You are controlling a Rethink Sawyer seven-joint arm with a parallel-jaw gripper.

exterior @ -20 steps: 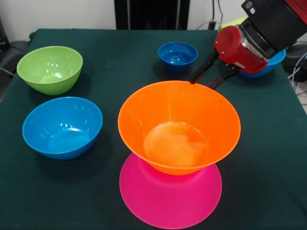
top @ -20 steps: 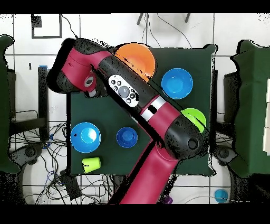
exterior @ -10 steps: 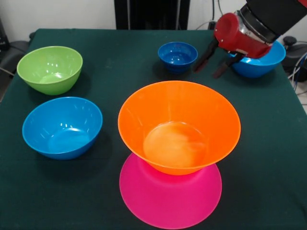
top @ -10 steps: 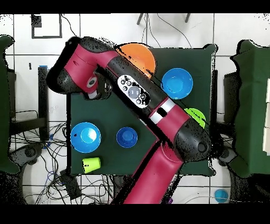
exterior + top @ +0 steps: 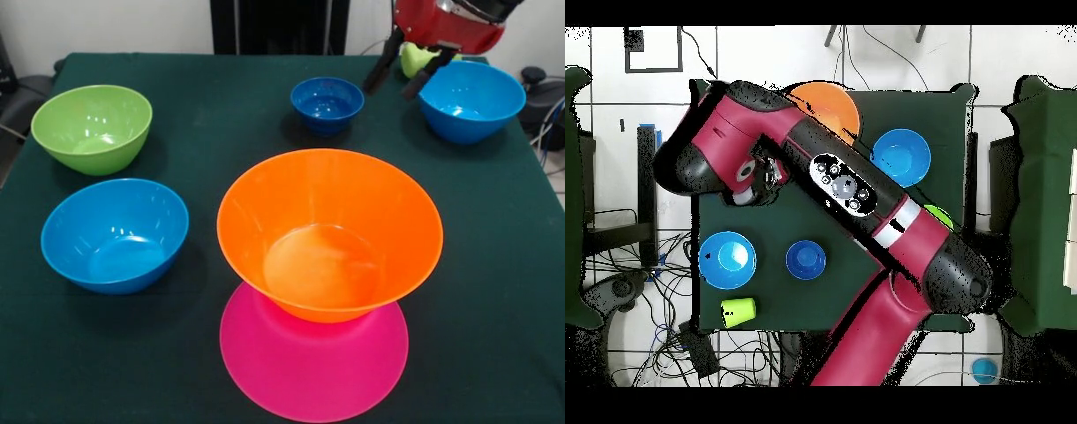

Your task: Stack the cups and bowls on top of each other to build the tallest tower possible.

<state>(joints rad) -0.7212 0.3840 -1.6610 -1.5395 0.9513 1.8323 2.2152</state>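
Your tower [image 5: 328,265] stands at the near middle of the table [image 5: 494,291]: the orange bowl [image 5: 329,231] sits upright on the pink bowl [image 5: 313,353], which lies upside down. The small dark-blue bowl [image 5: 327,103] is not on it; it stands alone at the far side. The gripper [image 5: 408,72] hangs high with its fingers spread and empty. In the front view, the dark-blue bowl lies just left of it and lower, but you would need to move well toward the far side, a little left, and down.
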